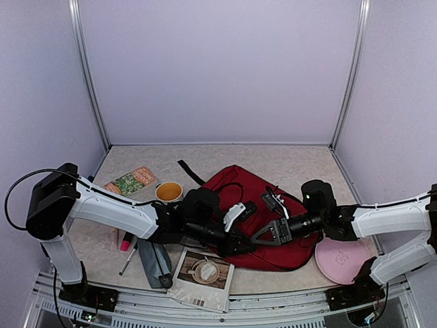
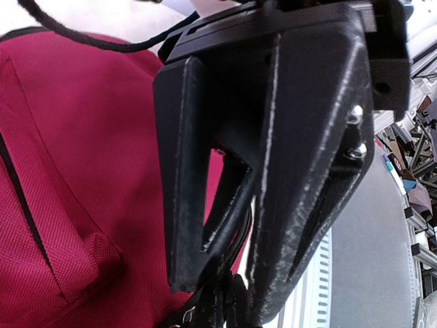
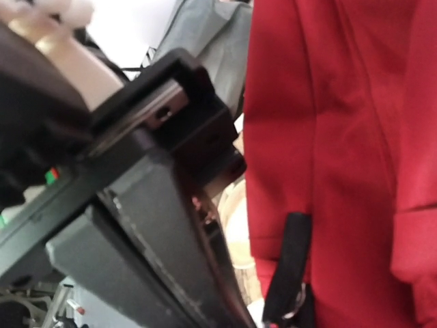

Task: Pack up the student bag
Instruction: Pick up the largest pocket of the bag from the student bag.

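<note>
The student bag is a dark red backpack lying flat in the middle of the table. It also fills the left side of the left wrist view and the right side of the right wrist view. At its near edge my left gripper is shut on a black strap of the bag. My right gripper sits just to the right, almost touching the left one over the same edge. Blurred dark gripper parts block the right wrist view, so its jaw gap is unclear. A black strap with a metal ring hangs beside them.
A photo-cover book and a grey pouch lie near the front edge. A pink marker, an orange cup and a green-orange booklet are at the left. A pink plate sits at the right.
</note>
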`<state>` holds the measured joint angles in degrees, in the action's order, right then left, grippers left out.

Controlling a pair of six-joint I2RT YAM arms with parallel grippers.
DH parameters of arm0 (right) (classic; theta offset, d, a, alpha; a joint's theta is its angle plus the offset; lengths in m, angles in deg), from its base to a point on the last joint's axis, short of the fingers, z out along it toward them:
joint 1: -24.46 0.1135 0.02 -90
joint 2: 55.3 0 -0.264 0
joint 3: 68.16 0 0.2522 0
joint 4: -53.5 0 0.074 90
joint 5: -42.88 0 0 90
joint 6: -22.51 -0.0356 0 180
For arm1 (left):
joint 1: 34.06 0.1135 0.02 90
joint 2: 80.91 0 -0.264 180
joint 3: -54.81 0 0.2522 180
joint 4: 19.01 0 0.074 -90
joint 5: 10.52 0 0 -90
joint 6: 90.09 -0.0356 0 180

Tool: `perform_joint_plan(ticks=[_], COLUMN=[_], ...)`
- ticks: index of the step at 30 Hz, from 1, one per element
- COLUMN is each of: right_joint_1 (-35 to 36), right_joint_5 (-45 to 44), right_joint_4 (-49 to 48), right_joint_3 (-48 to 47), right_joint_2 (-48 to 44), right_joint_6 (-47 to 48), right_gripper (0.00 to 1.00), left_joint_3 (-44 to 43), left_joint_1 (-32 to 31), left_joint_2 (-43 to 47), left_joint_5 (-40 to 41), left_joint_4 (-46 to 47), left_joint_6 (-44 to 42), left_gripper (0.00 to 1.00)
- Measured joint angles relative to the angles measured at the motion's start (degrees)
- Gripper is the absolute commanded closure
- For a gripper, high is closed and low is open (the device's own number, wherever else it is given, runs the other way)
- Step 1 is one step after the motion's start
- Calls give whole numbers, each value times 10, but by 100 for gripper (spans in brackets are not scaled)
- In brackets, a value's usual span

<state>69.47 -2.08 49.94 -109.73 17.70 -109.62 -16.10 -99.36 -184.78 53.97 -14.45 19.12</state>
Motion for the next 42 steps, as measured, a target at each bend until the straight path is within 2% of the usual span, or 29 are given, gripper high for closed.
perform_joint_plan(ticks=[2,4,8,13,19,27,31,34,36,42], right_joint_1=[2,3,3,3,3,3,3,3,3,3], right_joint_5=[0,0,-2,-1,5,8,9,7,4,-7], right_joint_4=[2,3,6,7,1,-14,-18,-18,-16,-1], right_joint_3=[-3,-4,-5,-3,9,22,23,23,23,23], right_joint_2=[4,4,4,-1,-11,-13,-13,-13,-16,-37], right_joint_6=[4,8,10,9,9,9,9,10,12,11], right_gripper=[81,87,81,85,81,100,100,100,100,100], left_joint_3=[0,0,1,1,1,1,1,1,1,1], left_joint_1=[0,0,0,0,0,-1,-2,-2,-2,-4], left_joint_2=[0,0,0,0,0,1,2,2,3,18], left_joint_5=[0,0,-4,-6,-8,-13,-14,-14,-10,26], left_joint_4=[-5,-8,-8,-7,-4,-5,-8,-8,-7,-27], left_joint_6=[0,0,-1,-1,-2,-2,-3,-4,-5,-6], left_gripper=[100,100,100,100,100,100,100,71,58,45])
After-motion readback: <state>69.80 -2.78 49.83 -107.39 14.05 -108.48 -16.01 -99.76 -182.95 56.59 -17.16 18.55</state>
